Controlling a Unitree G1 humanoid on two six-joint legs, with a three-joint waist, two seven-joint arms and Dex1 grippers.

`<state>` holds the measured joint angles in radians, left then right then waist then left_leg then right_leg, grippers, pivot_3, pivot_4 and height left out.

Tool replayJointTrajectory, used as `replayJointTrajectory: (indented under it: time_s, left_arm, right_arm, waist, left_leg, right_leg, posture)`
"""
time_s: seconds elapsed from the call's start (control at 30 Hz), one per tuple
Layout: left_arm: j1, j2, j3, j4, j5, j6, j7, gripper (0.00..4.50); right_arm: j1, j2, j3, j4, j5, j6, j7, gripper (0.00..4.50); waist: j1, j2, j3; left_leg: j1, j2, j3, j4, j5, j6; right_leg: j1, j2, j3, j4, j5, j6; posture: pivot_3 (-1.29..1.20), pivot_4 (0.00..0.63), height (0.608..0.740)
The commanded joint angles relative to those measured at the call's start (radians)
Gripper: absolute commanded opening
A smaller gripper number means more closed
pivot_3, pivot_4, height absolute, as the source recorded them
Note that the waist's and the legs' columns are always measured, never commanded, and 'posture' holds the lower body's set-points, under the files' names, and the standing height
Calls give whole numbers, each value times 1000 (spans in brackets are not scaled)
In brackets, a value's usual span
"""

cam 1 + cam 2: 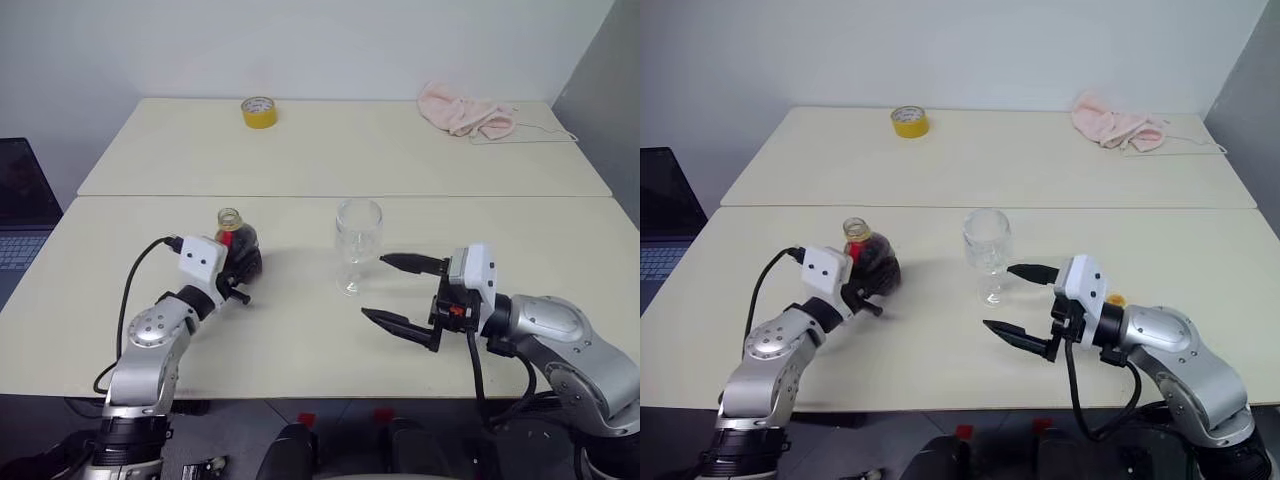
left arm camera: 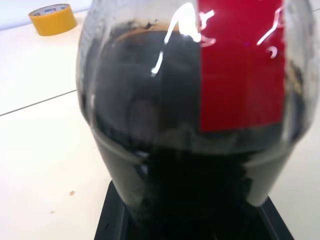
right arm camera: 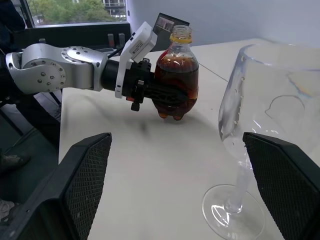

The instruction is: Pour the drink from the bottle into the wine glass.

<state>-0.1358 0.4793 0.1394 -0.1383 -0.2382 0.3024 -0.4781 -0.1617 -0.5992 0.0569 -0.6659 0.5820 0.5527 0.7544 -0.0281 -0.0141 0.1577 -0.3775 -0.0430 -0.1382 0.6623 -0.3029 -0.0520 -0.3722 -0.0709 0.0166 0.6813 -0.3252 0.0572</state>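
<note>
Head pair: high vantage, looking forward and down across two tables (image 1: 330, 330); both eyes share the whole scene, slightly offset sideways. Left wrist camera: pressed close against the bottle (image 2: 200, 125), tape roll (image 2: 52, 19) in upper left of frame. Right wrist camera: low, near the tabletop, facing the wine glass (image 3: 260, 125) close at right and the bottle beyond, upper centre.

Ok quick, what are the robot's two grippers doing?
Left gripper: closed, holding the bottle.
Right gripper: open, holding nothing.
</note>
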Motion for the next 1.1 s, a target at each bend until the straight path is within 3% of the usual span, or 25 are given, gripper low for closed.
replayJointTrajectory:
  time_s: [0.03, 0.5, 0.8, 1.1]
  left_arm:
    - [-54, 38, 25, -51, -17, 16, -21, 900]
    - [-335, 101, -101, 84, 61, 6, -132, 900]
    - [-506, 93, -185, 205, 144, -95, -186, 899]
    - [-646, 46, -265, 344, 236, -317, -209, 899]
  right_arm:
    - [-34, -4, -45, -53, 57, 21, -22, 4500]
    - [-79, -23, -93, -84, 95, 72, -101, 4500]
    - [-109, -38, -140, -86, 125, 101, -140, 4500]
    - [-165, -25, -126, -85, 123, 189, -249, 4500]
  waist:
    - [0, 0, 0]
    - [-1, 0, 0]
    - [-3, -1, 0]
    - [-3, -1, 0]
  left_leg:
    - [0, 0, 0, 0, 0, 0]
    - [-2, -1, 0, 1, 0, 0]
    - [-2, -1, 0, 1, 0, 0]
    - [-3, -1, 0, 2, 0, 0]
  right_leg:
    - [0, 0, 0, 0, 0, 0]
    - [-1, 0, -1, 0, 0, 0]
    - [-1, 0, -1, 0, 0, 0]
    - [-2, 0, -1, 0, 0, 0]
  posture:
    - [0, 150, 740]
    - [0, 150, 740]
    - [0, 150, 740]
    - [0, 150, 740]
